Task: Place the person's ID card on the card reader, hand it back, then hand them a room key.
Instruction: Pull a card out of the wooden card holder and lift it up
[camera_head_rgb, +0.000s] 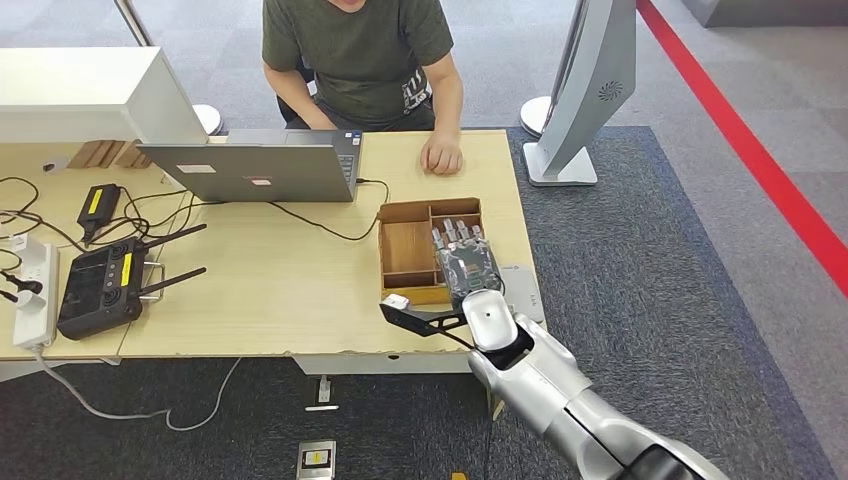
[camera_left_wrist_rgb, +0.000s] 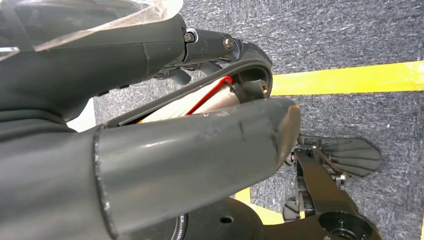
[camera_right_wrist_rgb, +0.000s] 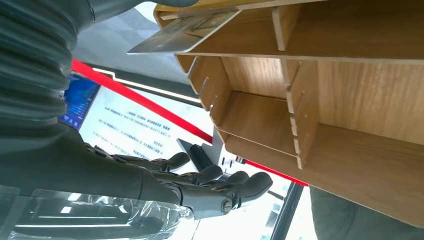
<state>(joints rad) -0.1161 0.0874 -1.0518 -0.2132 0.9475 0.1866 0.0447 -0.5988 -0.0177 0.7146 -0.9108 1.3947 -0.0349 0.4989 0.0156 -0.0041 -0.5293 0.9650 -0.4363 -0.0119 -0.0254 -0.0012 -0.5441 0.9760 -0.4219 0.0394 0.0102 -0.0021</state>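
Fingers (camera_right_wrist_rgb: 220, 182) of the right hand (camera_head_rgb: 464, 262) are held apart and empty over the wooden box (camera_head_rgb: 405, 250), whose dividers could be struck when a card (camera_right_wrist_rgb: 182, 32) is sought.

Left robot hand (camera_left_wrist_rgb: 200, 65) hanging over grey carpet (camera_left_wrist_rgb: 350, 35), dark fingers (camera_left_wrist_rgb: 235, 47) open, near a yellow floor line (camera_left_wrist_rgb: 350, 80).

Laptop (camera_head_rgb: 255, 170) — cables (camera_head_rgb: 320, 222) left of tray (camera_head_rgb: 405, 250)
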